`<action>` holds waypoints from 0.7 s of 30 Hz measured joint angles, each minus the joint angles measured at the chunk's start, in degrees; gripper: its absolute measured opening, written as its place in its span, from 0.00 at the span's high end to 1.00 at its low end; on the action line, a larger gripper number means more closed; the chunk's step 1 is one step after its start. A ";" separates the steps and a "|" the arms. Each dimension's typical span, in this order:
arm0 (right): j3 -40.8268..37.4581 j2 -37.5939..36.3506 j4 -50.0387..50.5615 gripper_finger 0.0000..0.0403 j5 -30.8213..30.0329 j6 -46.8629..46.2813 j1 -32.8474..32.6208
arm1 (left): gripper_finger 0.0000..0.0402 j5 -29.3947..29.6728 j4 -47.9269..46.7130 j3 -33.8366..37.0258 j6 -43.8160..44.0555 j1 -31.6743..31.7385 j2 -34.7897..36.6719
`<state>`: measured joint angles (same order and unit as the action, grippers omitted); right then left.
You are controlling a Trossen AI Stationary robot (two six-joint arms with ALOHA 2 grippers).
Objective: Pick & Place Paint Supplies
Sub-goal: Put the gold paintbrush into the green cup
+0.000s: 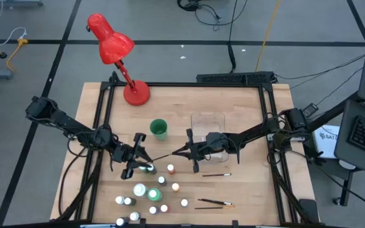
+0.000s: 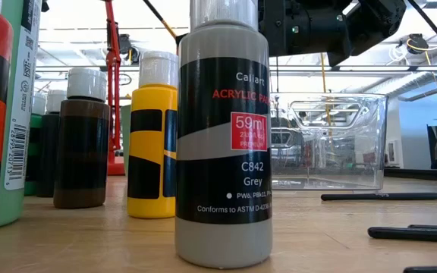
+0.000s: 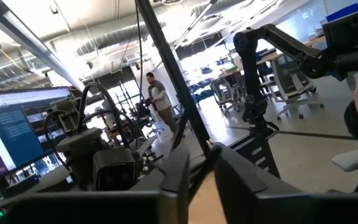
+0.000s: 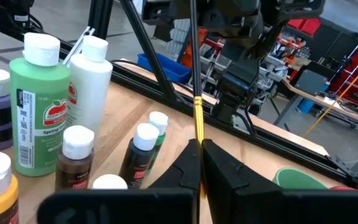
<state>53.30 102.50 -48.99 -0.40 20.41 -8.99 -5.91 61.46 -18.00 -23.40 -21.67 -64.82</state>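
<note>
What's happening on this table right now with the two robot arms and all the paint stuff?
Both arms meet mid-table over a thin paintbrush. The right tool is shut on the brush, and the left tool is still closing on it, as if handing it over. In front of them stand small paint bottles, with more brushes lying on the wood. A clear plastic container and a green cup wait behind, beside a red desk lamp.

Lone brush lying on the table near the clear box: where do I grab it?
Mid-handle, straight from above, claw fingers across the shaft. The lone brush lies flat, running left-right, clear of the bottles. The right claw is nearest but shut on a held brush.
</note>
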 joint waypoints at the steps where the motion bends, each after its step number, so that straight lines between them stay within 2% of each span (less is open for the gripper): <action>1: 0.00 0.00 0.01 1.00 0.03 -0.01 0.00 | 0.88 -0.02 -0.08 0.00 0.42 0.00 0.00; 4: -0.01 0.03 0.51 1.00 0.33 -0.06 -0.04 | 0.97 1.07 -0.52 -0.02 0.11 0.04 0.07; 9: -0.04 0.04 1.38 0.99 -0.02 0.29 -0.32 | 0.99 9.11 -0.34 -0.47 -0.36 -0.11 0.09; 12: -0.04 0.03 2.49 0.93 -1.68 1.51 -1.46 | 0.99 13.78 -2.47 -2.48 -0.04 -0.13 0.05; 16: -0.04 -0.46 2.96 0.81 -11.95 2.62 -4.38 | 0.99 21.20 -14.29 -9.10 -0.46 -0.30 0.65; 21: 0.03 -6.04 8.42 0.68 -25.64 4.81 -10.11 | 1.00 29.12 -33.49 -19.65 0.57 -0.46 0.80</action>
<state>53.33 96.46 -40.57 -26.04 25.22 -19.10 23.20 27.97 -37.65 -22.83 -22.13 -64.02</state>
